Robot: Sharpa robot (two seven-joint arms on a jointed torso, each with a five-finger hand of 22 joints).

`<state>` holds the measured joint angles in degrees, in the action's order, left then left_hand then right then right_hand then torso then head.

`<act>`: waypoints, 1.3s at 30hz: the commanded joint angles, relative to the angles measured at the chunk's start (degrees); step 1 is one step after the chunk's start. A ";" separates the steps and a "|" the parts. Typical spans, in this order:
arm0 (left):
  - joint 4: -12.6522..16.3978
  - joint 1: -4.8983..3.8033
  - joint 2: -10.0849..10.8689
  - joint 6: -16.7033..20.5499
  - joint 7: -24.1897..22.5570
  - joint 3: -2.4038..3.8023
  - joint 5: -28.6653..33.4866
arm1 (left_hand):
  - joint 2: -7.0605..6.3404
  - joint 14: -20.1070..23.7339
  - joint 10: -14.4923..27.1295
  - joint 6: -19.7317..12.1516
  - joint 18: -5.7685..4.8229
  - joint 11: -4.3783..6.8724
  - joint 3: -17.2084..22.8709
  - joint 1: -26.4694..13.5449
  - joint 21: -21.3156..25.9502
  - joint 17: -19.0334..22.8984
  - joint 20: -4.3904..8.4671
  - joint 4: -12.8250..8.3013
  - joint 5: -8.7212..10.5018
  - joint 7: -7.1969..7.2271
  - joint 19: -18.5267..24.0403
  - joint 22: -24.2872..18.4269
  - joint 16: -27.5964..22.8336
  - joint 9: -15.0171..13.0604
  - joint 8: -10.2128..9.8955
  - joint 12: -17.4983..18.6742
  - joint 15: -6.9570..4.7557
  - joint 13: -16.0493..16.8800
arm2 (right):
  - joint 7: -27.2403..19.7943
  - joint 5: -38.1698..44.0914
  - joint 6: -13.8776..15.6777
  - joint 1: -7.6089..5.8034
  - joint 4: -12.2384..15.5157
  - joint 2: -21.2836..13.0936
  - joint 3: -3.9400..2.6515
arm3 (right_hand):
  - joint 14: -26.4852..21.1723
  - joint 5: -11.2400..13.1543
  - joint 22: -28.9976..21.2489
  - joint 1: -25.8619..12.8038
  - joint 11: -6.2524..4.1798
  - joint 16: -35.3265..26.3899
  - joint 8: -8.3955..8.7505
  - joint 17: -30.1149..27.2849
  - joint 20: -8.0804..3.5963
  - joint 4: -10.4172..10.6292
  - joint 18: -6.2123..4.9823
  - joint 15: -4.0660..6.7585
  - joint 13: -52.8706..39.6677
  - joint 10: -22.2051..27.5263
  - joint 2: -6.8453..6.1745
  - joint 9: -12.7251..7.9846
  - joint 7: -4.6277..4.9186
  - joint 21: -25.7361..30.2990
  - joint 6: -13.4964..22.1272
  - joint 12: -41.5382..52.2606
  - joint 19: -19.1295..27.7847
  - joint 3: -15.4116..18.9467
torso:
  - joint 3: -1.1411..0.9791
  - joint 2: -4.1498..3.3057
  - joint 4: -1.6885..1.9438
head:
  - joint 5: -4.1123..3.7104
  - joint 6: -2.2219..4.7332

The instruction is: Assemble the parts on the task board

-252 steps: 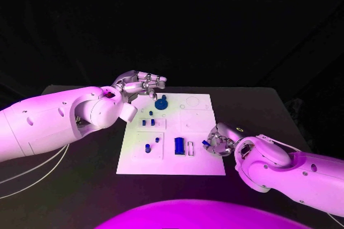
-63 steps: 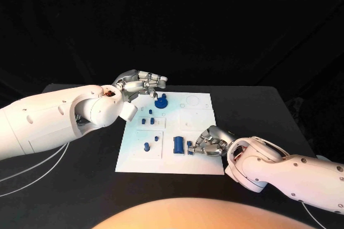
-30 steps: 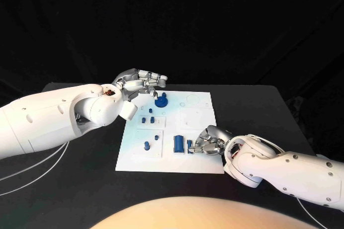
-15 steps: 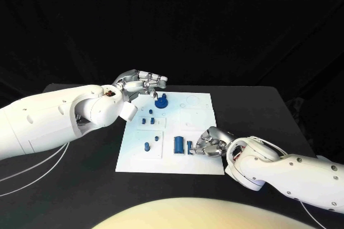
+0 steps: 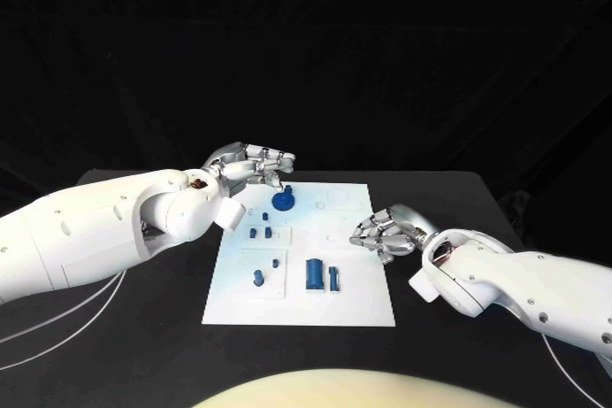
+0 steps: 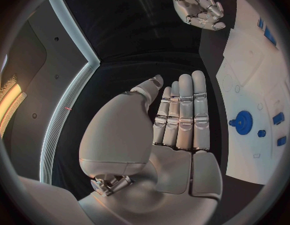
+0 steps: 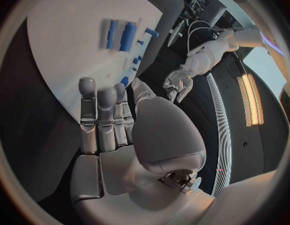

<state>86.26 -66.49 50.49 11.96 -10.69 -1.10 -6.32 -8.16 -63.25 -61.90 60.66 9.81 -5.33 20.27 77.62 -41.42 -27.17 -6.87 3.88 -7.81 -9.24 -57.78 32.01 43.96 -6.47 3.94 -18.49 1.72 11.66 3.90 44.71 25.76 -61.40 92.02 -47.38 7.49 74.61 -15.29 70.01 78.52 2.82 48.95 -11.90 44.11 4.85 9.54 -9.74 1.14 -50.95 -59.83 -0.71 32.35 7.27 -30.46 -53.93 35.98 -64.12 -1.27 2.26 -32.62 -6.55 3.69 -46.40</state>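
Note:
The white task board [image 5: 300, 297] lies in the middle of the black table. A round blue part with a peg [image 5: 282, 198] stands near its far edge, and small blue pegs [image 5: 260, 232] sit below it. A blue block [image 5: 314, 275] and a narrow blue piece [image 5: 334, 278] lie side by side further forward. My left hand [image 5: 253, 165] hovers over the board's far left corner, its fingers [image 6: 180, 116] partly curled and holding nothing. My right hand [image 5: 383, 234] is at the board's right edge, apart from the parts, its fingers [image 7: 106, 116] also partly curled and holding nothing.
Two more small blue pieces [image 5: 264, 273] lie on the board's left side. White cables [image 5: 51, 315] run across the table at the left. The board [image 7: 69, 40] with the block [image 7: 127, 35] lies beyond my right hand's fingers.
My right hand has let go of the narrow blue piece beside the block and drawn back to the board's right edge. The left hand has stayed put.

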 commanded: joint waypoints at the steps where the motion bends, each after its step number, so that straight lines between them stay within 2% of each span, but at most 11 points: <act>1: -1.78 0.64 -1.08 1.12 -3.71 -0.03 4.58 | 0.16 3.28 0.72 -0.63 0.55 -0.83 -1.18 -0.56 5.37 3.37 -1.39 0.71 0.23 -0.44 3.21 -3.21 -6.35 0.07 -0.06 1.04 1.09 -0.87 | -14.29 -19.71 -3.98 -0.99 -3.46 0.93 -0.11 | -4.03 1.42 -4.35 1.28 1.30 -10.01 1.43 -6.85 1.32 -0.05 -0.44 -1.17 5.98 2.40 0.06 -1.26 0.70 7.50 1.32 -6.01 3.69 -0.51 | 0.20 2.05 -0.40 | -0.07 1.96; 10: -9.27 2.52 -5.34 5.39 -9.79 -0.07 11.71 | 1.00 10.38 3.13 -4.30 -0.85 -4.20 -6.15 -0.08 26.61 13.49 -9.29 2.37 0.20 0.84 13.63 -16.98 -28.94 1.48 -0.20 8.40 6.18 -5.58 | -22.90 -30.74 -7.61 -3.32 -16.60 6.20 -0.65 | -15.89 5.38 -20.15 3.10 4.97 -34.72 7.32 -20.76 7.11 0.43 -0.18 -7.06 27.67 3.67 -0.41 -9.61 2.97 24.12 0.70 -21.78 14.06 -1.99 | 0.17 4.32 -1.20 | 0.61 6.11; 18: -12.22 4.54 -7.85 9.92 -13.33 -0.05 13.90 | 3.10 13.33 8.30 -8.32 -2.55 -4.68 -15.34 0.81 35.72 20.83 -9.86 2.88 0.05 1.30 13.59 -24.09 -39.71 2.80 -0.36 14.43 8.04 -8.06 | -25.14 -31.15 -9.35 -3.72 -21.79 8.75 -0.94 | -18.06 7.22 -36.45 1.13 7.21 -45.27 8.25 -32.71 11.24 -2.54 -0.71 -9.96 40.82 3.66 1.22 -18.17 4.22 26.84 2.12 -30.32 20.61 0.46 | -0.48 5.05 -1.37 | 1.75 8.22; 24: -13.63 5.41 -8.82 10.91 -14.26 -0.03 13.78 | 4.28 12.60 7.60 -7.60 -2.71 -4.66 -17.20 1.66 37.06 22.37 -9.85 2.75 0.03 1.05 12.62 -25.40 -40.32 2.74 -0.23 14.62 8.05 -8.03 | -25.68 -30.20 -9.48 -3.77 -22.80 9.34 -0.99 | -16.40 7.02 -43.62 0.09 7.31 -45.42 8.29 -37.87 11.09 -4.92 -0.81 -9.99 45.65 1.83 2.77 -22.30 4.22 26.89 1.24 -32.16 19.20 1.87 | -0.90 5.22 -1.45 | 2.36 8.98; 25: -13.20 5.29 -8.46 8.61 -11.06 -0.11 12.33 | 8.16 28.12 24.22 -23.73 -4.53 -1.62 -20.27 -22.12 41.42 27.17 -4.88 0.76 2.34 3.76 26.51 -27.29 -43.96 6.47 -3.94 18.49 5.14 -11.66 | -23.08 -29.76 -7.41 -3.75 -22.55 9.19 -0.95 | -34.11 9.57 -51.12 -23.43 4.34 -48.95 11.90 -39.46 6.24 -9.54 2.93 -7.29 50.95 19.48 0.71 -25.07 0.83 30.46 17.32 -35.98 33.01 1.27 | -0.59 5.01 -1.39 | 2.04 8.61; 27: -12.96 5.30 -8.42 8.95 -11.18 -0.09 12.24 | 8.16 29.69 25.97 -25.45 -4.52 -1.30 -20.27 -24.91 41.42 27.17 -4.23 0.49 2.56 3.80 27.84 -27.59 -43.96 6.47 -3.94 18.49 4.81 -11.66 | -23.22 -29.95 -7.07 -3.68 -22.28 9.10 -1.03 | -35.98 9.74 -52.37 -26.23 3.93 -48.95 11.90 -39.88 5.77 -9.54 2.92 -7.01 50.95 21.31 0.71 -25.61 0.41 30.46 18.97 -35.98 34.27 1.27 | -0.63 4.94 -1.22 | 1.92 8.68; 33: -9.96 5.49 -7.95 13.14 -12.61 0.12 11.17 | 8.16 36.81 33.55 -32.93 -5.12 0.08 -20.27 -36.15 41.42 27.17 -1.87 -3.88 3.74 4.98 34.20 -32.01 -43.96 6.47 -3.94 18.49 3.40 -11.66 | -24.94 -32.38 -2.88 -2.87 -18.96 8.05 -2.10 | -44.20 10.97 -56.14 -37.39 2.49 -48.95 11.90 -44.11 3.49 -9.54 3.87 -5.77 50.95 29.52 0.71 -27.05 -1.23 30.46 26.41 -35.98 40.66 1.27 | -1.06 3.99 0.88 | 0.40 9.58; 34: -9.20 5.53 -7.83 14.18 -12.97 0.18 10.91 | 8.16 37.92 34.74 -34.08 -5.59 0.31 -20.27 -37.88 41.42 27.17 -1.51 -3.88 7.81 5.16 35.19 -32.01 -43.96 6.47 -3.94 18.49 3.19 -11.66 | -25.37 -32.99 -1.84 -2.67 -18.12 7.78 -2.36 | -45.47 11.14 -56.72 -39.10 2.27 -48.95 11.90 -44.11 3.15 -9.54 3.87 -5.58 50.95 30.79 0.71 -27.28 -1.48 30.46 27.55 -35.98 41.63 1.27 | -1.17 3.76 1.40 | 0.03 9.81; 36: -7.39 5.64 -7.54 16.71 -13.83 0.31 10.26 | 8.16 39.85 36.82 -36.12 -5.75 0.70 -20.27 -40.92 41.42 27.17 -0.87 -3.88 7.81 9.24 36.91 -32.01 -43.96 6.47 -3.94 18.49 2.81 -11.66 | -26.42 -34.47 0.71 -2.18 -16.10 7.14 -3.01 | -47.71 15.29 -57.74 -42.11 1.89 -48.95 11.90 -44.11 2.54 -9.54 4.49 -5.24 50.95 33.01 0.71 -27.66 -1.92 30.46 29.58 -35.98 43.36 1.27 | -1.44 3.18 2.67 | -0.89 10.35; 37: -6.36 5.71 -7.38 18.14 -14.32 0.38 9.89 | 8.16 40.83 37.84 -37.13 -5.75 0.88 -20.27 -42.44 41.42 27.17 -0.55 -3.88 7.81 9.24 37.79 -32.01 -43.96 6.47 -3.94 18.49 2.63 -11.66 | -27.01 -35.29 2.13 -1.90 -14.97 6.78 -3.37 | -48.76 15.29 -58.22 -43.52 1.71 -48.95 11.90 -44.11 2.24 -9.54 4.50 -1.14 50.95 34.06 0.71 -27.86 -2.13 30.46 30.53 -35.98 44.16 1.27 | -1.58 2.90 3.31 | -1.35 10.63; 39: -4.11 5.85 -7.03 21.28 -15.39 0.54 9.09 | 8.16 42.56 39.71 -38.95 -5.75 1.23 -20.27 -45.14 41.42 27.17 0.01 -3.88 7.81 9.24 39.33 -32.01 -43.96 6.47 -3.94 18.49 2.30 -11.66 | -28.31 -37.13 5.30 -1.29 -12.45 5.99 -4.17 | -50.79 15.29 -59.15 -46.28 1.35 -48.95 11.90 -44.11 1.69 -9.54 4.51 -1.14 50.95 36.10 0.71 -28.21 -2.54 30.46 32.38 -35.98 45.75 1.27 | -1.81 2.40 4.41 | -2.14 11.10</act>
<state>81.11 -60.70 43.38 26.65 -22.89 -0.65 4.99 -0.36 -27.99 -30.03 29.36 5.37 -5.56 0.27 43.93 -0.66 -0.47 -9.25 1.25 -2.31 -2.71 -24.98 1.25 0.61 -0.37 0.61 -0.63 5.38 0.36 -20.80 11.62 24.51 -62.96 78.35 -41.13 3.46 32.21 -2.93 14.70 43.61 5.64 0.45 -0.52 0.99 8.84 0.64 -6.61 -3.72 -0.55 -32.09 0.21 5.59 6.39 -0.49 -29.16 0.60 -24.86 0.08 0.91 -29.22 -4.28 2.57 -35.90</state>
